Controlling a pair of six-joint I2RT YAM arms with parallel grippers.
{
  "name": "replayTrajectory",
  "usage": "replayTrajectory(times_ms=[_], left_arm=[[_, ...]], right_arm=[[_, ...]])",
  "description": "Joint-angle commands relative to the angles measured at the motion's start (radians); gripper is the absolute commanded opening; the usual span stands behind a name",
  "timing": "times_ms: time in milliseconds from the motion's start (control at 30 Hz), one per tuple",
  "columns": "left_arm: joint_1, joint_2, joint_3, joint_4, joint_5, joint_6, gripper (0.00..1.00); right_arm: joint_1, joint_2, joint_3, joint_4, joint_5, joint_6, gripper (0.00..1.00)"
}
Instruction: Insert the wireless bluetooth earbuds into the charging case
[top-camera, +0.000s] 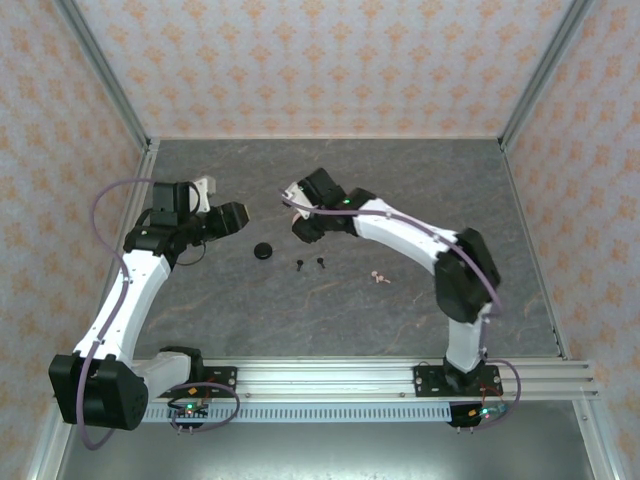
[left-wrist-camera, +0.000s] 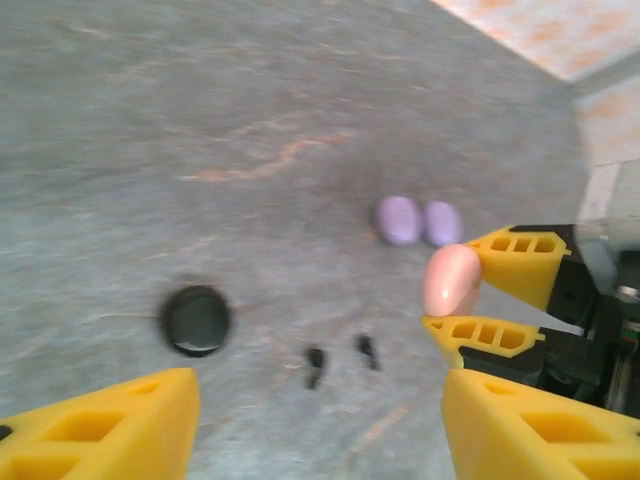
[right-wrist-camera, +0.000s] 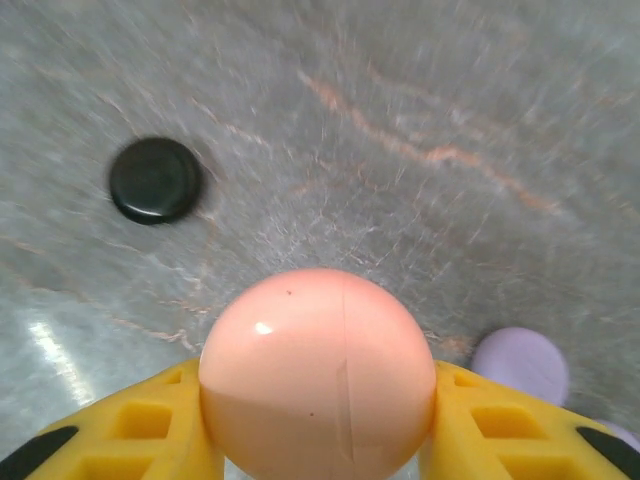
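My right gripper (right-wrist-camera: 318, 410) is shut on a round pink charging case (right-wrist-camera: 318, 370), held above the table; the same gripper (left-wrist-camera: 455, 292) and pink case (left-wrist-camera: 450, 278) show in the left wrist view. A black disc case (top-camera: 263, 251) lies closed on the table. Just right of it lie two tiny black earbuds (top-camera: 300, 264) (top-camera: 321, 263). A pair of pink earbuds (top-camera: 378, 277) lies further right. My left gripper (left-wrist-camera: 320, 425) is open and empty, hovering left of the black case (left-wrist-camera: 196, 320) and black earbuds (left-wrist-camera: 315, 362).
Two lilac round cases (left-wrist-camera: 398, 219) (left-wrist-camera: 441, 222) lie side by side on the grey table beyond the right gripper; one lilac case (right-wrist-camera: 520, 365) sits by its right finger. Patterned walls close off the table (top-camera: 420, 180) at the back and sides.
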Motion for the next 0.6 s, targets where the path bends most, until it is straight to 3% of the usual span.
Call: replayTrajectory(times_ms=[0, 167, 367, 567], left_arm=[[0.002, 0.014, 0.097, 0.111, 0.316, -0.035, 0.65], [-0.040, 0.027, 0.203, 0.077, 0.440, -0.021, 0.65], [-0.142, 0.085, 0.259, 0.093, 0.444, -0.074, 0.65], [-0.190, 0.118, 0.270, 0.131, 0.430, -0.102, 0.64]], right_arm=[[-0.001, -0.185, -0.089, 0.131, -0.053, -0.025, 0.44], [0.001, -0.355, -0.158, 0.186, -0.075, -0.056, 0.44], [0.015, -0.419, -0.186, 0.240, -0.100, -0.098, 0.44], [0.025, -0.426, -0.188, 0.259, -0.107, -0.111, 0.44]])
